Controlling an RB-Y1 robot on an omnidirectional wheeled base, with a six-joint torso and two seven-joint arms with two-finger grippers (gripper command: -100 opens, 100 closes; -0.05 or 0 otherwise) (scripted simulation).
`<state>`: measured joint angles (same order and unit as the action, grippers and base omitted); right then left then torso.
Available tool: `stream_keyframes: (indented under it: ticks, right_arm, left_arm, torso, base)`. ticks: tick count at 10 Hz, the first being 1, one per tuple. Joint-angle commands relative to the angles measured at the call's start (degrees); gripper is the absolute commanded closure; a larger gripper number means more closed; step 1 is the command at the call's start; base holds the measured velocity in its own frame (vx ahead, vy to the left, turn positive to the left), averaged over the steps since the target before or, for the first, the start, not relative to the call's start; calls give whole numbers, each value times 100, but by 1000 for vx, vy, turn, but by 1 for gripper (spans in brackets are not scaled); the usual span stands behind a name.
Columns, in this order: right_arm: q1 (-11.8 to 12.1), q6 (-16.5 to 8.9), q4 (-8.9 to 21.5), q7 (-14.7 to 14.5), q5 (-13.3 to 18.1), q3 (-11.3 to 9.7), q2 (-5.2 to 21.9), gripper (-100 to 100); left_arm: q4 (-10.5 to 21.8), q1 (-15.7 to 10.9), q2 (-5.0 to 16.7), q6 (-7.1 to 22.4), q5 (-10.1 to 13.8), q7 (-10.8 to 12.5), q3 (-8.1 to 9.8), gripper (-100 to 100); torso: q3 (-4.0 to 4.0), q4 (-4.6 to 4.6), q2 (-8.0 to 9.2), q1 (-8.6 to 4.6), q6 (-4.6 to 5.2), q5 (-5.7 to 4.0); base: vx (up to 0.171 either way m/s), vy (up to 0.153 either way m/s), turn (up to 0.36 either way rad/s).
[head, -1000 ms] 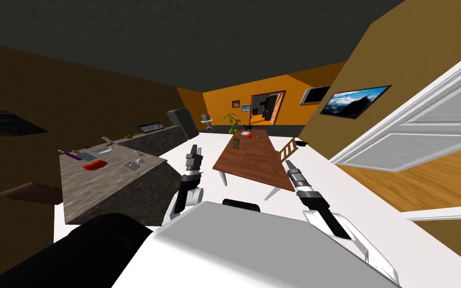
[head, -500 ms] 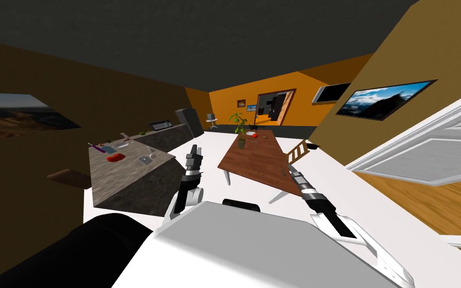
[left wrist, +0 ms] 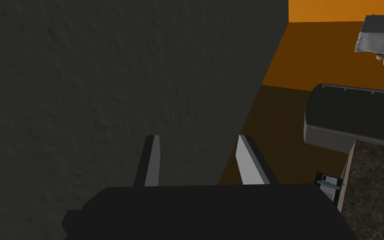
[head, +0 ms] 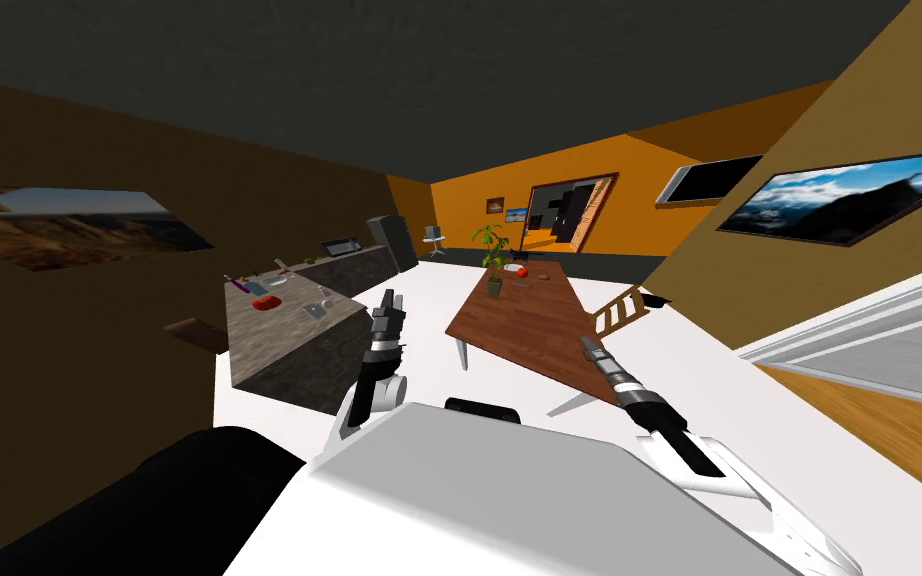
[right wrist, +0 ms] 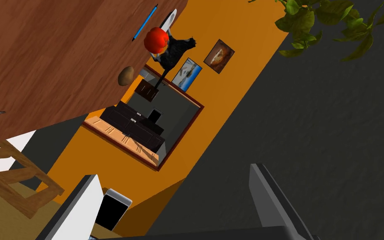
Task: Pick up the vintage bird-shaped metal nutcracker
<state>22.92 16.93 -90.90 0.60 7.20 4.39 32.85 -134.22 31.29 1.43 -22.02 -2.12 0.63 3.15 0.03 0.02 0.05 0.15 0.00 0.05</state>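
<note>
Orange-walled room, long wooden table (head: 524,325) down the middle, counter (head: 284,335) to its left. Nutcracker (right wrist: 175,49), a small metal tool with two thin prongs, lies at the table's near end by the right edge, well apart from both grippers: right gripper (right wrist: 172,171) spread wide, left gripper (left wrist: 198,137) parted on nothing. Best to roll up to the table's near end before reaching, then approach the nutcracker with the right gripper.
</note>
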Motion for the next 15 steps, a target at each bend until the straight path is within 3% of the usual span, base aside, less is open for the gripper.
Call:
stream_keyframes:
  ticks: [1,3,8,10,12,15]
  right_arm:
    - [-52,-39,286,-9,47,8,83,-100]
    - [-52,-39,349,-9,47,8,83,-100]
    - [-227,-276,1188,-51,355,60,534,-100]
    - [-285,-345,1579,-59,467,73,662,-100]
    - [-285,-345,1692,-59,467,73,662,-100]
    - [-403,-467,2234,-66,703,91,879,-100]
  left_arm:
    - [0,0,0,0,0,0,0,0]
    - [0,1,0,0,0,0,1,0]
    - [0,1,0,0,0,0,1,0]
    - [0,1,0,0,0,0,1,0]
    - [0,1,0,0,0,0,1,0]
    - [0,1,1,0,0,0,1,0]
  torso:
    - [0,0,0,0,0,0]
    - [2,0,4,-12,5,-3]
    - [0,0,1,-6,5,-2]
    - [0,0,1,-7,6,-2]
    - [0,0,1,-13,6,-2]
    - [1,0,2,-16,6,-4]
  base:
    - [4,40,103]
    - [0,7,-1]
    - [6,36,166]
    - [11,31,149]
    - [7,8,46]
    - [6,11,173]
